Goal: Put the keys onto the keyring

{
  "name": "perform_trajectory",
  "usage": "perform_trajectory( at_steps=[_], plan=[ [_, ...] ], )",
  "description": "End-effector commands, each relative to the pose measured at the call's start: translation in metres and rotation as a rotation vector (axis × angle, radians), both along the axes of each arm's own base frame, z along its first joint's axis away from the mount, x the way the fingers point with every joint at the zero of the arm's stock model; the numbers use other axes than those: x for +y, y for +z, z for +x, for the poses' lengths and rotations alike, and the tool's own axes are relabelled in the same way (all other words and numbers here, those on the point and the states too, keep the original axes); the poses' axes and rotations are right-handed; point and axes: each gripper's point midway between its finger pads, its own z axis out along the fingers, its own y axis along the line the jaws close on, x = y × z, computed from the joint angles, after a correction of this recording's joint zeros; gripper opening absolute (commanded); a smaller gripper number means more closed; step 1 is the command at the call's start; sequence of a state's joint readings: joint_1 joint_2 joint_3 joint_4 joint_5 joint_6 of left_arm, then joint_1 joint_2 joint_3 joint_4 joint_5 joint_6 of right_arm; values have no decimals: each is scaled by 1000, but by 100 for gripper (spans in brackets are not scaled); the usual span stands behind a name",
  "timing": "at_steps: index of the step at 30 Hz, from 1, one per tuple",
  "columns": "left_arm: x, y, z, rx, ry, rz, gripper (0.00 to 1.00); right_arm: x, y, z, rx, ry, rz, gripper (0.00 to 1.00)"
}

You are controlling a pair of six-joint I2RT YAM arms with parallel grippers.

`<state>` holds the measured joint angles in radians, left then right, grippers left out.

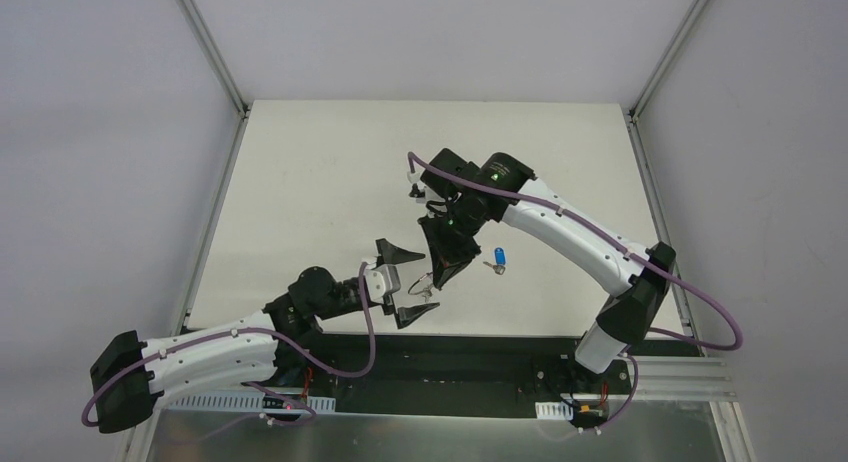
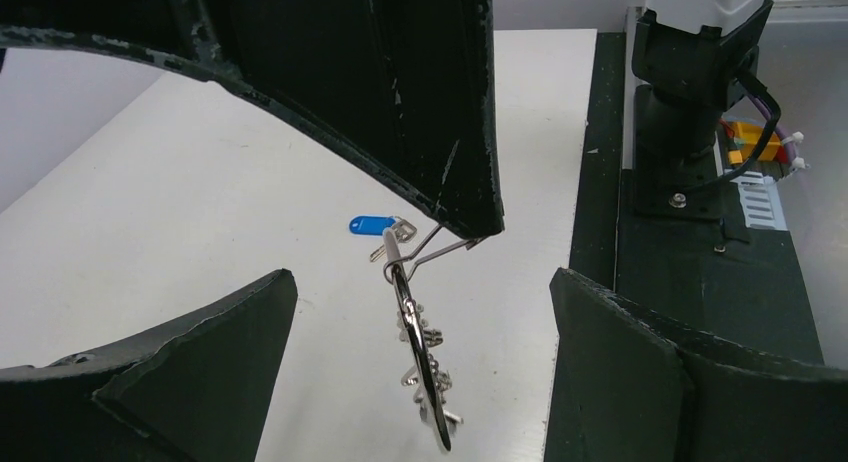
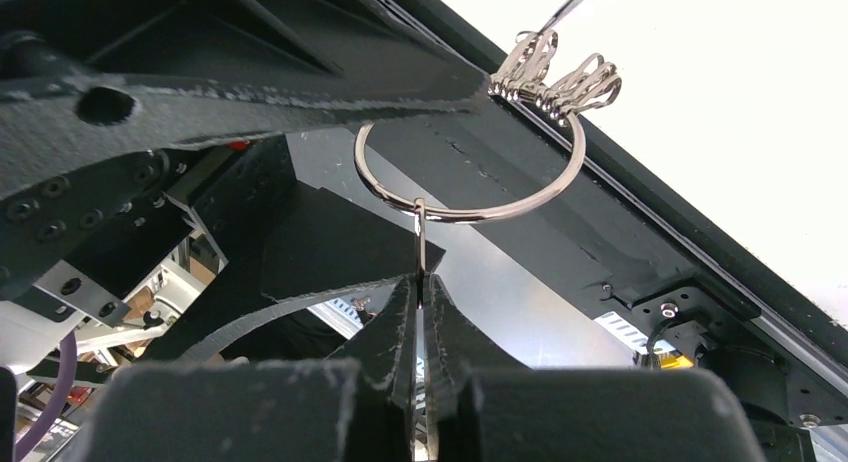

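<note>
Nearest the bases, your left gripper (image 1: pixel 427 283) stood wide open, holding nothing, its 2 black wedge fingers (image 2: pixel 200 372) either side of the keyring (image 3: pixel 480 214). The ring was thin, round, polished wire, edge-on to that wrist, with a bunch of plain silver wire clips (image 3: pixel 555 77) loose on it. Your right gripper (image 3: pixel 420 292) was clamped shut on 1 thin wire tail (image 3: pixel 421 237) off the ring, nothing more.

Risk: slick wire in a narrow pinch could twist or slip, and the loose clips would swing. Close the left badly and you'd have caught clips, not the ring.

Beyond, the blue key (image 2: pixel 370 224) lay flat on the matte white table (image 1: pixel 300 182), off the ring. Plastic tag, thin blade, hard to get under.
</note>
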<state>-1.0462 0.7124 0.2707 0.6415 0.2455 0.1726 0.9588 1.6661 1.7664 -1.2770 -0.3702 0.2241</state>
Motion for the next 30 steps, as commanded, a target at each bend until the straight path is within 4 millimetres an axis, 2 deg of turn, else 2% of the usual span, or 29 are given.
perform_trajectory(
  at_steps=[1,8,11,26,27,29,30],
  plan=[
    [-6,29,-7,-46,-52,-44,98,7,17,-9,25,9,38,0],
    [-9,30,-10,-68,-81,-25,57,10,16,-11,34,19,36,0],
    [-10,29,-10,-73,-85,-19,43,11,17,-11,34,22,36,0],
    [-7,41,-16,-92,-105,-59,22,17,14,-11,52,23,27,0],
    [-7,42,-17,-92,-108,-63,19,17,14,-11,55,26,27,0],
    [-7,45,-19,-89,-115,-70,2,17,14,-12,56,27,27,0],
    [-6,46,-20,-89,-118,-74,0,17,14,-12,55,28,27,0]
  ],
)
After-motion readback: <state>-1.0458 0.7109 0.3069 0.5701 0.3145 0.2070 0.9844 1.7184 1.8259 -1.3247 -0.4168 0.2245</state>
